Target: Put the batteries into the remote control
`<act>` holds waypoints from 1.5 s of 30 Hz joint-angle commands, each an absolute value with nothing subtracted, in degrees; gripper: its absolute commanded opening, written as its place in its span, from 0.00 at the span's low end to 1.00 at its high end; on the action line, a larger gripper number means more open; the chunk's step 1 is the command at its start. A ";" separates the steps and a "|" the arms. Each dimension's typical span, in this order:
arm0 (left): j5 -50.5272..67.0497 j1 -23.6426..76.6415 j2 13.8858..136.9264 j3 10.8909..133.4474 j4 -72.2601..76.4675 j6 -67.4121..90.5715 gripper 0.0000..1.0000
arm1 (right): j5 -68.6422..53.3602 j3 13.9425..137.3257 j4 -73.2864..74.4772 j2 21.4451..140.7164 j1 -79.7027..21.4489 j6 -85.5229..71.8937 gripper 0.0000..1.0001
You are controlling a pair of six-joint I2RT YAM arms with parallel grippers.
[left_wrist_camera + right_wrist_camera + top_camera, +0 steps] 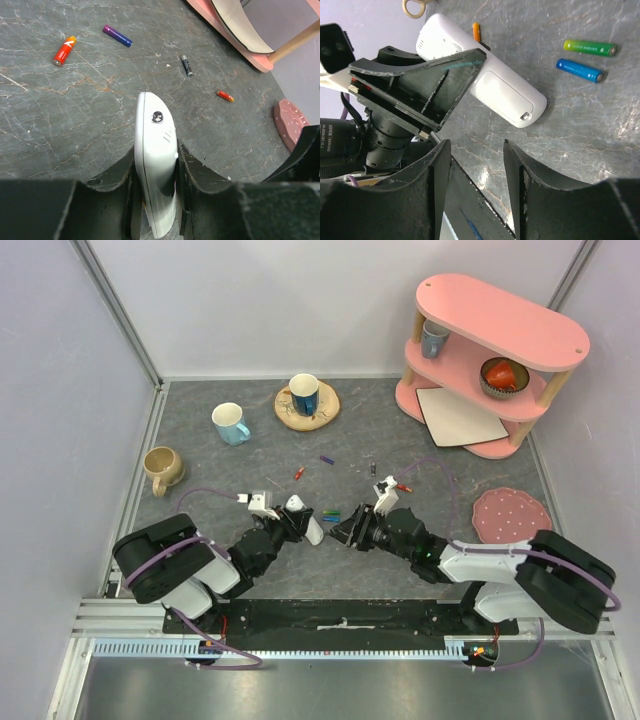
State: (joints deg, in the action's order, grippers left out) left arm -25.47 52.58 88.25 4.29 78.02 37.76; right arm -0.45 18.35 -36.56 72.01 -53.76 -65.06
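My left gripper (297, 523) is shut on the white remote control (309, 524), which stands on its long edge between the jaws (156, 165). In the right wrist view the remote (495, 90) shows its back, with a closed cover and a latch, and its end is above the table. My right gripper (475, 145) is open and empty, just short of the remote's end (347, 530). A green battery (590, 48) and a blue battery (580, 70) lie beside the remote. A red battery (64, 51), a purple one (117, 36), a dark one (186, 65) and a small red one (224, 96) lie farther off.
A pink two-tier shelf (497, 360) stands at the back right, with a pink dotted coaster (511, 513) in front of it. A tan mug (163, 469), a pale blue mug (230, 423) and a blue mug on a wooden coaster (306, 398) stand at the back left.
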 commanded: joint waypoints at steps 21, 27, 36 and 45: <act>-24.79 50.98 75.51 6.42 95.27 31.20 0.02 | -4.49 25.13 -30.04 69.29 -52.20 -51.98 0.76; -15.13 48.78 61.40 8.95 74.68 39.36 0.02 | 2.19 35.76 -4.00 62.41 -54.75 -27.18 0.97; -4.92 47.72 47.90 18.02 40.28 39.90 0.02 | 11.32 40.78 2.11 60.38 -61.34 -19.25 0.98; -2.64 47.64 49.92 24.34 27.25 43.24 0.02 | 21.36 47.55 5.62 62.40 -67.59 -14.50 0.98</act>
